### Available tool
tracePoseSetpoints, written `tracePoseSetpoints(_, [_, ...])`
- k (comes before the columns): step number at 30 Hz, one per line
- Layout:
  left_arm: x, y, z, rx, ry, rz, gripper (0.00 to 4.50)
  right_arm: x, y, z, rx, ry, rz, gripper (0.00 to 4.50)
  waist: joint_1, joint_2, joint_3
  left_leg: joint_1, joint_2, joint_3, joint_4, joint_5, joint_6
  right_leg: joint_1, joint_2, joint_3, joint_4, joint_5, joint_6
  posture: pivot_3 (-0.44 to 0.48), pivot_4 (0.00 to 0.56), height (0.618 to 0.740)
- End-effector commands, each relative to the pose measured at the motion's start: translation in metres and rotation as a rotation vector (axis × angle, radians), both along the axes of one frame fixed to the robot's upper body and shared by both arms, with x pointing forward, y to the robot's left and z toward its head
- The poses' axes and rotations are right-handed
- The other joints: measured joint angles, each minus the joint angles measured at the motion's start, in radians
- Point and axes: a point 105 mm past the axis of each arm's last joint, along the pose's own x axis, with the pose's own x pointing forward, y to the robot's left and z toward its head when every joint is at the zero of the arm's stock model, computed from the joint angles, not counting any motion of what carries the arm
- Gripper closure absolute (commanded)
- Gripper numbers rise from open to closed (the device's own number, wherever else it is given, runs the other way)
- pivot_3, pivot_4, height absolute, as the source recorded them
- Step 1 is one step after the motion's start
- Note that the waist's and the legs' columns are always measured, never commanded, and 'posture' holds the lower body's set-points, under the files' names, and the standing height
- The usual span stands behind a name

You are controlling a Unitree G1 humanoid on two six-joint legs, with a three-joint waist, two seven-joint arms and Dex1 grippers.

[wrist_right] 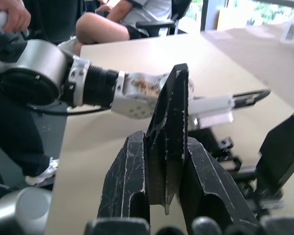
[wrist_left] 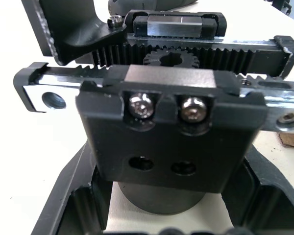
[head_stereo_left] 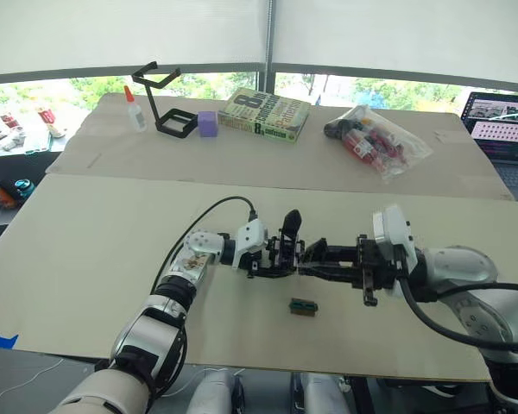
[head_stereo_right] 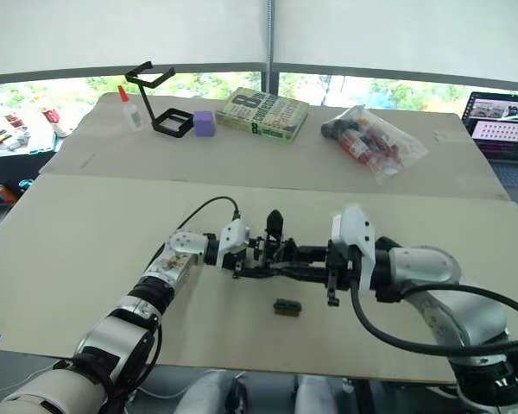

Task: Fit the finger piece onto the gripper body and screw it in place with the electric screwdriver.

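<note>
The gripper body (head_stereo_left: pixel 282 251), a chunky black mechanism with a pointed finger (head_stereo_left: pixel 292 222) sticking up, sits at the middle of the near table. My left gripper (head_stereo_left: pixel 268 259) is shut on it. The left wrist view shows its toothed racks, a pinion and two screws (wrist_left: pixel 169 107) up close. The flat black finger piece (wrist_right: pixel 170 98) is clamped between the fingers of my right gripper (wrist_right: pixel 166 147). It is held right beside the gripper body (wrist_right: pixel 279 147); whether the two touch I cannot tell. The electric screwdriver is out of view.
A small green-and-brown block (head_stereo_left: pixel 303 307) lies just in front of the grippers. On the far table stand a glue bottle (head_stereo_left: pixel 135 110), a black wire stand (head_stereo_left: pixel 162 99), a purple cube (head_stereo_left: pixel 207 123), a book (head_stereo_left: pixel 265 115) and a bag of items (head_stereo_left: pixel 375 138). A laptop (head_stereo_left: pixel 501 125) is at the far right. A seated person (wrist_right: pixel 122 22) shows behind.
</note>
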Motion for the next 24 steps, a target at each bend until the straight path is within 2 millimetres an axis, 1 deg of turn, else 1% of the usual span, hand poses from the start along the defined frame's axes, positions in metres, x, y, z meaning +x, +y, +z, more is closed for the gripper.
tracePoseSetpoints(1, [-0.005, -0.001, -0.004, 0.012, 0.006, -0.022, 2.13, 0.009, 0.008, 0.001, 0.014, -0.045, 0.022, 4.09, 0.000, 0.000, 0.000, 0.000, 0.000, 0.000, 0.000, 0.000, 0.000, 0.000, 0.000, 0.000, 0.001, 0.000, 0.000, 0.000, 0.150, 0.740])
tracePoseSetpoints(5, [-0.006, -0.002, -0.006, 0.016, 0.004, -0.016, 2.13, 0.022, 0.015, -0.007, 0.025, -0.045, 0.029, 4.09, 0.000, 0.000, 0.000, -0.001, -0.001, 0.000, 0.000, 0.000, 0.000, 0.000, 0.000, 0.000, 0.002, 0.000, 0.000, 0.000, 0.150, 0.740])
tracePoseSetpoints(10, [-0.007, 0.002, -0.009, 0.038, 0.005, -0.010, 2.13, 0.032, 0.016, -0.017, 0.007, -0.048, 0.033, 4.09, -0.001, 0.000, 0.000, -0.001, -0.001, 0.001, 0.000, 0.000, 0.000, 0.000, 0.000, 0.000, 0.002, 0.000, 0.001, 0.000, 0.150, 0.740])
tracePoseSetpoints(15, [-0.007, 0.004, -0.011, 0.045, 0.013, -0.001, 2.13, 0.033, 0.021, -0.029, -0.028, -0.025, 0.054, 4.09, -0.002, 0.000, 0.000, 0.000, -0.001, 0.001, 0.000, 0.001, -0.001, 0.000, 0.001, 0.000, 0.002, 0.000, 0.001, 0.000, 0.150, 0.740])
tracePoseSetpoints(24, [-0.008, 0.005, -0.014, 0.052, 0.025, 0.000, 2.13, 0.036, 0.018, -0.044, -0.079, 0.008, 0.033, 4.09, -0.003, 0.000, 0.000, 0.000, 0.000, 0.001, 0.000, 0.001, -0.002, 0.001, 0.001, 0.000, 0.002, 0.000, 0.001, 0.000, 0.150, 0.740])
